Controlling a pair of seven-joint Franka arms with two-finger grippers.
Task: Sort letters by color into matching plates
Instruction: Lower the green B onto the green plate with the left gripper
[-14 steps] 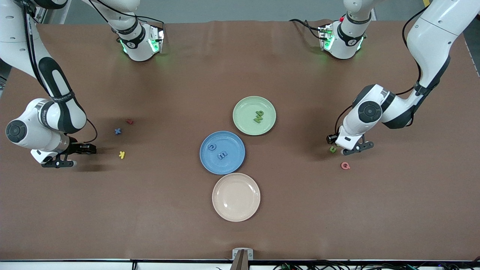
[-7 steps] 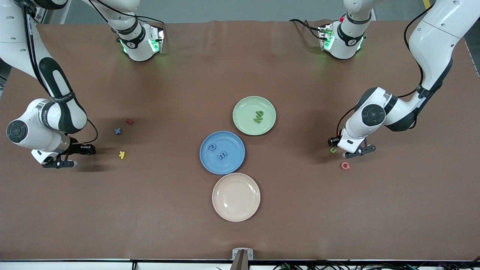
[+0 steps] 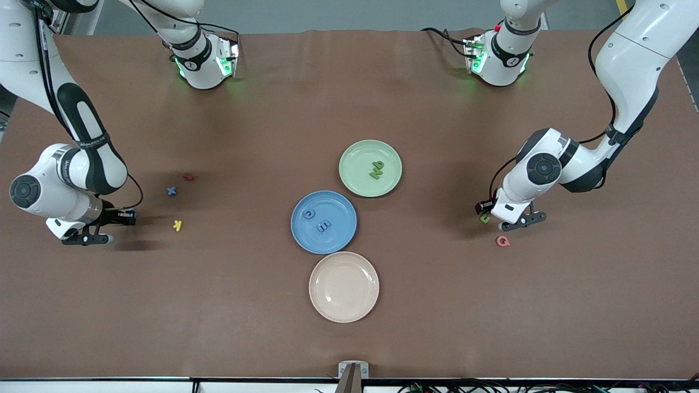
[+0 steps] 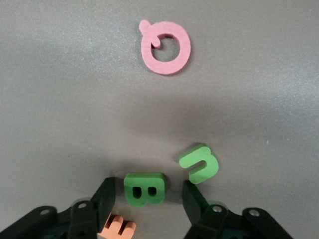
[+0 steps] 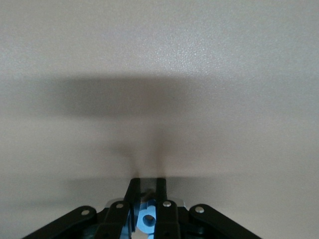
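Two green foam letters (image 3: 376, 170) are seen in the pale green round plate (image 3: 355, 180), and two blue foam letters (image 3: 317, 220) in the blue round plate (image 3: 306, 240) at its 7 o'clock. The right end effector (image 5: 146, 201) is clamped on a light blue foam letter (image 5: 147, 219). The left end effector (image 4: 148, 199) is parted around a green foam B (image 4: 145, 188); a green foam S (image 4: 200, 163) lies beside it.

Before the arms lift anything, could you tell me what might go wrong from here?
The left gripper brackets the green B, but an orange letter lies by one finger and could be dragged along. The right gripper pinches a blue letter edge-on; it might slip.
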